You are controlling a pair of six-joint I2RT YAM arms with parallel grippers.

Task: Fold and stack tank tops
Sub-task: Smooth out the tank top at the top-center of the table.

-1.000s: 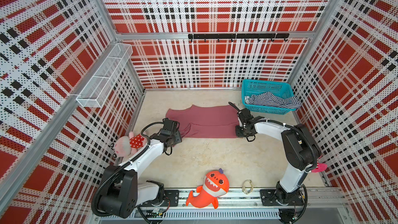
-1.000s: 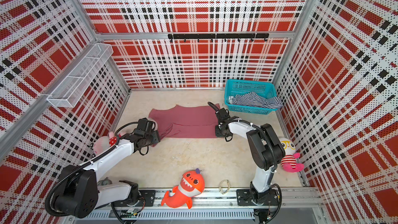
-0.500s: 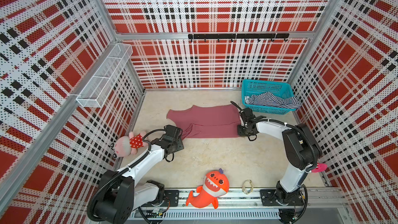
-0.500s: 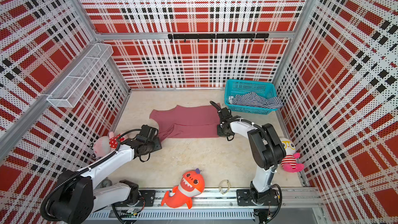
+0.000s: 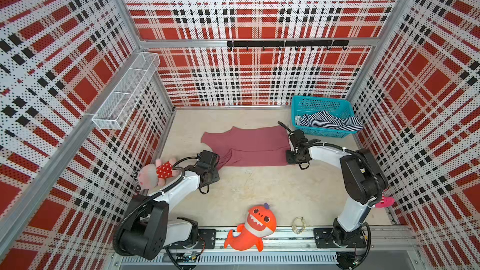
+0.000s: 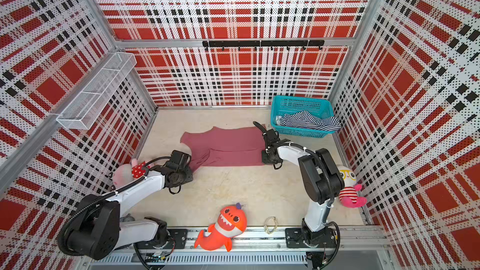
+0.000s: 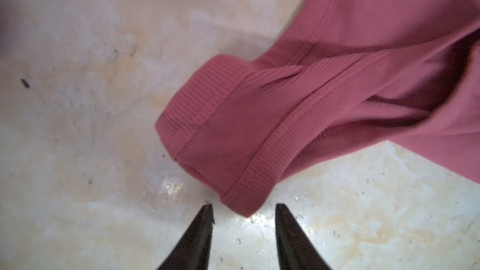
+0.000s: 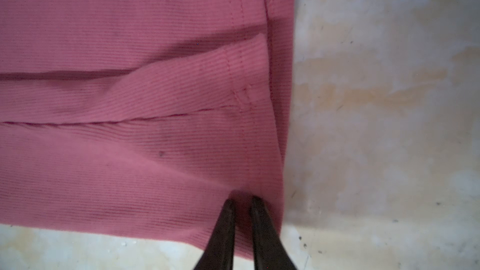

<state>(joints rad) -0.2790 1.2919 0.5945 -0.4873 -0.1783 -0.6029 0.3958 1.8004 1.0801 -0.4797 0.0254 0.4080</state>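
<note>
Two tank tops. Maroon tank top spread on the bench between the two arms, the near part doubled over lengthwise with a long crease across the body. Striped tank top crumpled inside the single teal basket at the far right corner of the bench, draped over the right rim.

Three plush toys, none touching either top: pink plush in a red dotted dress against the left wall, beside the left arm; orange shark plush at the front edge, partly on the rail; plush with yellow glasses by the right wall, behind the right arm. One wire shelf on the left wall, one hook rail on the back wall, one small pale loop near the front rail.

Two tools. Left tool: released, fingers parted by a moderate gap, gripping nothing. Sits low over the bench at the rolled end of the maroon top's strap, the strap's tip reaching just between the fingertips; cannot tell whether cloth and fingers touch.

Right tool: nearly closed, clenched on the maroon top at the near right corner of the hem, a small pinch of ribbed cloth bunched between the two fingers.
</note>
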